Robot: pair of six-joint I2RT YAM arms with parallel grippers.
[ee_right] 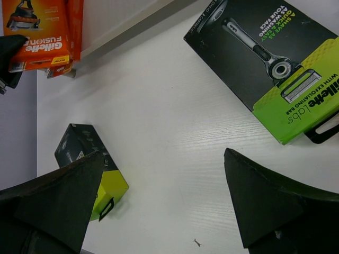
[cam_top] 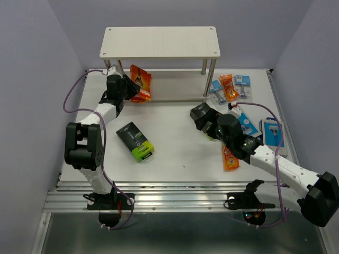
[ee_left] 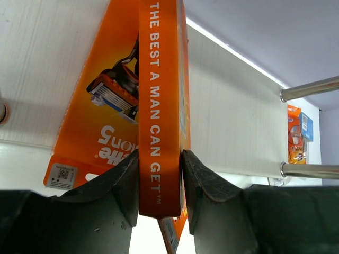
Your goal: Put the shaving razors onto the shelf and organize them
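The shelf stands at the back of the table, its lower board close in the left wrist view. My left gripper is shut on the narrow edge of an orange razor pack, holding it upright at the left end of the lower board. A second orange pack leans beside it. My right gripper is open and empty above bare table. A black-and-lime box lies just beyond it. Another black-and-lime box lies mid-left.
Right of the shelf lie an orange pack and light-blue blister cards. Blue boxes lie at the right edge, and an orange flat pack lies beside my right arm. Silver posts stand at the shelf's right end.
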